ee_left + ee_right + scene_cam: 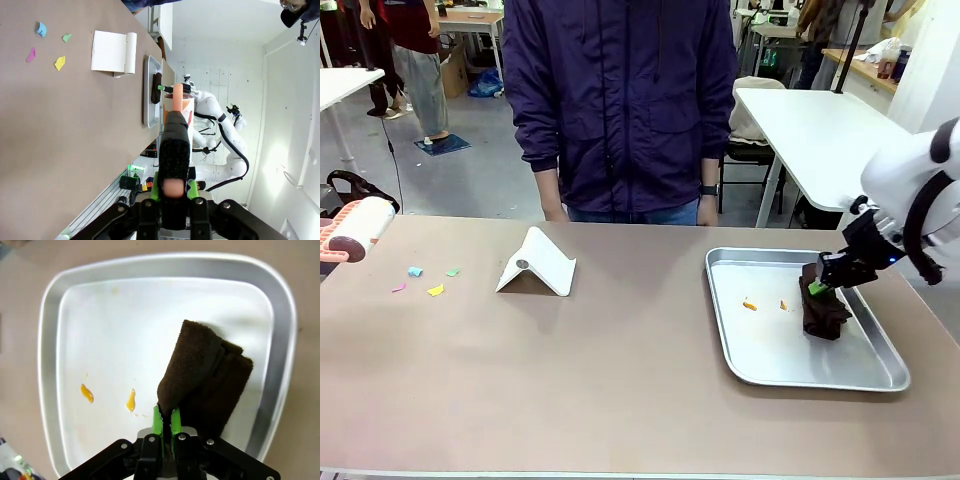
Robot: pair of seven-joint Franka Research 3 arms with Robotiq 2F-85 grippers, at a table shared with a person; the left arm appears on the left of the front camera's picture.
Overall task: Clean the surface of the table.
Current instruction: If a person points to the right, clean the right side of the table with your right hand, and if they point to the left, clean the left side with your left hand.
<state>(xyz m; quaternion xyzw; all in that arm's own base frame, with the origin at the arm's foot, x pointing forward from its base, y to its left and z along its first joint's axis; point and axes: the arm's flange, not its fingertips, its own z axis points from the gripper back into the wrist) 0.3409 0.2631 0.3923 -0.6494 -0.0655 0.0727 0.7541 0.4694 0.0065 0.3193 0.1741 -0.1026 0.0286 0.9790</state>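
Tools gripped, wiping not begun: right gripper (823, 283) pinches brown cloth (825, 315) in tray (820, 383) at the right edge of the table (620, 380) before the person (620, 100), left gripper (174, 190) clamps, apparently, a lint roller (360, 228); next, orange smears in the tray.

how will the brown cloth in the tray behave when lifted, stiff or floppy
Probably floppy: the brown cloth drapes in soft folds below the right end effector, which pinches one edge. Likely light, as that narrow pinch seems enough. Its fuzzy surface should resist slipping.
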